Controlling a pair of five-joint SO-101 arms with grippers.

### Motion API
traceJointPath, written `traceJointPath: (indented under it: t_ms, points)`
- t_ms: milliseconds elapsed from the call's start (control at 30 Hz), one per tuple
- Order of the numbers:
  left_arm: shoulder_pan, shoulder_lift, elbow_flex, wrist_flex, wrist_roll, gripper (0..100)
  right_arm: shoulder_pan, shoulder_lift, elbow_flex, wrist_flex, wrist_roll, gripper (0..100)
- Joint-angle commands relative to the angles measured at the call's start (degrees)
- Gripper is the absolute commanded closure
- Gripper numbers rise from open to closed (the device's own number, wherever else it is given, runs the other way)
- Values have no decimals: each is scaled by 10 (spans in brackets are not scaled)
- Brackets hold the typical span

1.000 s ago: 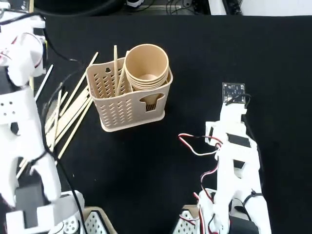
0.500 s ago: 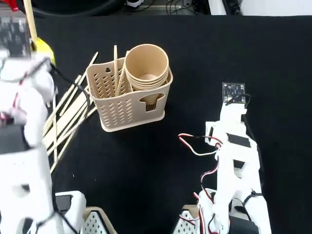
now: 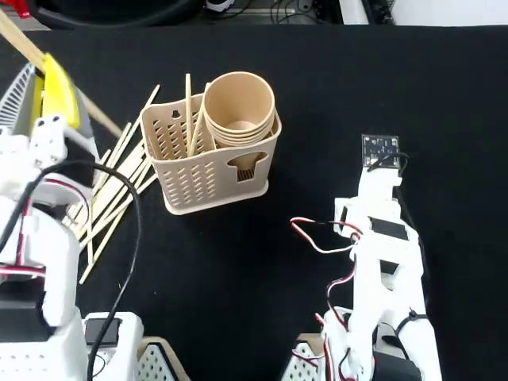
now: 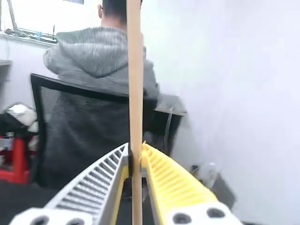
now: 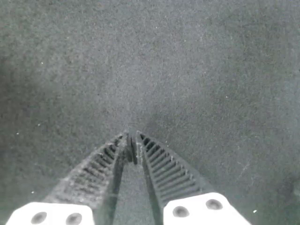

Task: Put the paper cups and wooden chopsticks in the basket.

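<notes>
Left gripper raised, clamped on a chopstick; right gripper closed, low.

A black-covered table carries a beige slotted basket. Loose wooden chopsticks lie heaped flat on the cloth, just beside the basket's left wall in the high view.

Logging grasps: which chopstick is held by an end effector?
The chopstick clamped in the left end effector, up off the table; others lie piled beside the basket or stand inside it.
</notes>
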Motion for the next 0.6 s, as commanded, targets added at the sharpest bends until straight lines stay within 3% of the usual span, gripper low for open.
traceJointPath:
  t_ms: [0, 133, 333, 567]
  points:
    - [48, 23, -1, -30, 31, 971, -1, -1, -2, -9, 4, 977]
    - [88, 55, 22, -62, 31, 972, -1, -1, -2, -9, 4, 977]
    - [91, 84, 115, -149, 31, 972, -1, -1, -2, -9, 4, 977]
    - [95, 84, 182, -152, 31, 972, -1, -1, -2, -9, 4, 977]
